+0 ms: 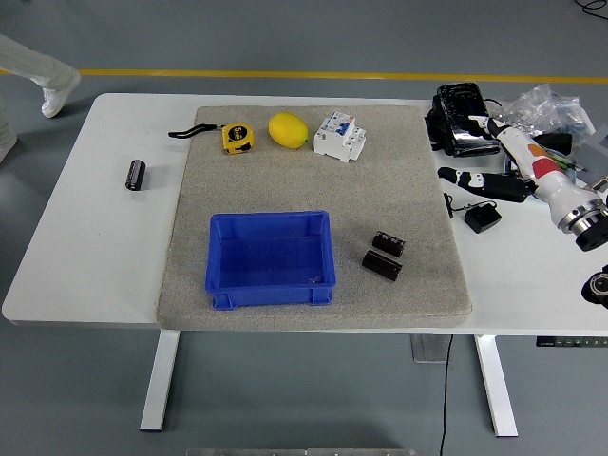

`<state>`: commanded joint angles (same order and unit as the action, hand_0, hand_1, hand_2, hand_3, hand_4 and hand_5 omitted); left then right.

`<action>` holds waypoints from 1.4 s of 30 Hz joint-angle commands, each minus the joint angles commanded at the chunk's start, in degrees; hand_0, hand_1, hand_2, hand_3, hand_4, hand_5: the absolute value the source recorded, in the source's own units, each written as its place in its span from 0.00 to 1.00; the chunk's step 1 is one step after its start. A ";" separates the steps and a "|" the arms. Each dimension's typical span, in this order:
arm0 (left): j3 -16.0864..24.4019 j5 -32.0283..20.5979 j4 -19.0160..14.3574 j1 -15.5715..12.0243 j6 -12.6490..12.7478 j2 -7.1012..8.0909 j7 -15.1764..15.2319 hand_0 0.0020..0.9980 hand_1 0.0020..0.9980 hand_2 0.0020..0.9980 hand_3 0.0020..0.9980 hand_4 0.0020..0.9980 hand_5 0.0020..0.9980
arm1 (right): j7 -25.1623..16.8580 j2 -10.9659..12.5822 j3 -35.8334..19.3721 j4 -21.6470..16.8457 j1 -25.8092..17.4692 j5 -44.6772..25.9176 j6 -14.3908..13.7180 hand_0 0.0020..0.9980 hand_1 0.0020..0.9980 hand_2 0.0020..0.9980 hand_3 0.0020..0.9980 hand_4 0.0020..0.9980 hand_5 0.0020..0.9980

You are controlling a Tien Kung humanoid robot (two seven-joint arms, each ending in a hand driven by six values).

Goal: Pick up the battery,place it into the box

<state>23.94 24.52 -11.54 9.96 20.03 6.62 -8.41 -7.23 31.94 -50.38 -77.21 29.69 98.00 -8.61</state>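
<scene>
White table (104, 247), grey mat (313, 180). Right hand (489, 182) relaxed, empty; batteries (388, 255) toward its left, box (271, 258) beyond. Risk: cylinders roll under fingers.

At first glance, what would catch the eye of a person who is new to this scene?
The blue box stands out first, at the near middle of the grey mat, apparently empty. Next comes the yellow lemon at the mat's far edge, between a tape measure and a white breaker. Two dark batteries lie right of the box.
</scene>
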 joint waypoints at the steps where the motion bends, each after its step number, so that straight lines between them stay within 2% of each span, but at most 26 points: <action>1: -0.07 -0.12 0.00 -0.01 0.02 -0.01 0.03 0.68 0.64 0.73 0.63 0.64 0.48 | -0.27 0.33 0.76 -0.04 0.65 1.12 0.02 0.83 0.78 0.80 0.82 0.99 0.43; 6: -0.20 -0.50 -0.04 -0.13 0.08 -0.02 0.01 0.68 0.64 0.73 0.63 0.64 0.48 | -2.03 1.53 7.27 0.86 6.06 11.92 -0.64 0.83 0.78 0.80 0.82 0.99 0.43; 7: -0.19 -0.51 -0.05 -0.15 0.08 -0.03 0.00 0.68 0.64 0.73 0.63 0.64 0.48 | -2.31 1.57 7.96 1.04 6.63 13.55 -0.87 0.81 0.74 0.78 0.80 0.96 0.31; 10: -0.13 -0.46 -0.09 -0.25 0.07 -0.05 -0.08 0.68 0.64 0.73 0.63 0.64 0.48 | -3.77 1.65 12.80 2.04 10.22 20.61 -2.14 0.81 0.74 0.78 0.80 0.96 0.31; 12: -0.16 -0.55 -0.14 -0.36 0.05 -0.02 -0.11 0.68 0.64 0.73 0.63 0.64 0.48 | -4.10 1.64 16.49 2.03 12.44 24.81 -1.43 0.81 0.74 0.78 0.80 0.96 0.31; 13: -0.15 -0.59 -0.14 -0.39 0.06 -0.04 -0.11 0.68 0.64 0.73 0.62 0.64 0.48 | -4.24 1.61 17.91 2.02 13.16 25.95 -1.27 0.79 0.73 0.77 0.80 0.96 0.25; 20: -0.09 -0.28 -0.28 -0.58 -0.04 -0.07 -0.30 0.68 0.65 0.74 0.62 0.64 0.48 | -6.34 -0.49 28.43 6.34 19.38 30.16 -2.69 0.79 0.73 0.77 0.79 0.96 0.26; 26: 0.11 0.19 -0.37 -0.54 -0.12 -0.08 -0.48 0.68 0.65 0.74 0.62 0.64 0.48 | -8.47 -3.30 35.06 11.41 23.07 32.00 -6.63 0.79 0.73 0.77 0.80 0.95 0.26; 34: -0.50 -0.83 -0.41 -0.20 -0.05 -0.12 -0.17 0.68 0.65 0.74 0.62 0.64 0.48 | -9.14 -6.52 39.29 15.83 25.72 32.00 -8.85 0.79 0.74 0.78 0.81 0.95 0.23; 42: -0.53 -0.91 -0.44 0.01 -0.04 -0.27 -0.22 0.68 0.65 0.74 0.62 0.64 0.48 | -9.89 -10.19 43.59 20.77 28.19 31.89 -8.83 0.80 0.74 0.78 0.81 0.95 0.23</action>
<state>23.41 23.61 -11.98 9.97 19.99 6.35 -8.63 -17.12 21.74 -6.79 -56.44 57.88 129.89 -17.43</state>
